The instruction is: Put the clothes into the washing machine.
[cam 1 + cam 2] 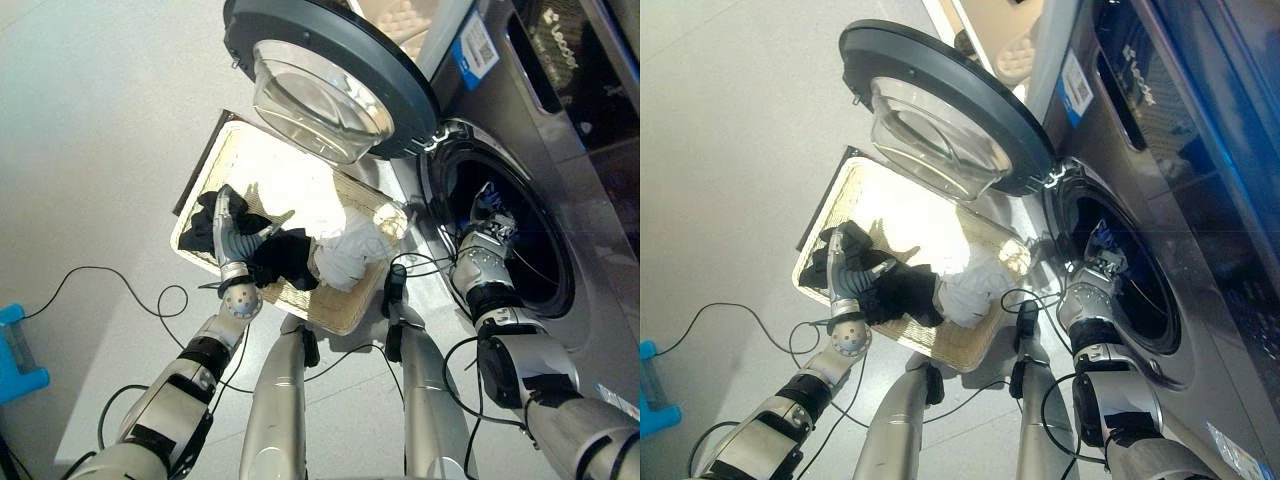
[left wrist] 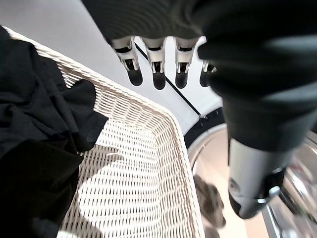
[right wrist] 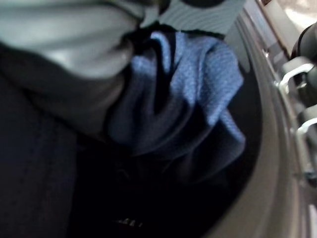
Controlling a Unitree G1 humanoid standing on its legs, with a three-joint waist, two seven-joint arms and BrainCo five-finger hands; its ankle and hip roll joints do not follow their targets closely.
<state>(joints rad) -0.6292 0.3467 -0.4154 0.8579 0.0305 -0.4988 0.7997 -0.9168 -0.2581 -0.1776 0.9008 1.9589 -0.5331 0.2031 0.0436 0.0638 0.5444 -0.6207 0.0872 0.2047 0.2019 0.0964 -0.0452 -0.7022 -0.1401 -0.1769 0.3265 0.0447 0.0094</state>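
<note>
A white wicker basket lies on the floor in front of the washing machine's open drum. Black clothes and a white garment lie in it. My left hand hovers over the black clothes with its fingers straight, holding nothing. At the drum's mouth my right hand is shut on a blue cloth, which hangs inside the dark drum.
The round glass door stands swung open above the basket's far end. A blue object sits on the floor at the far left. Grey floor lies left of the basket.
</note>
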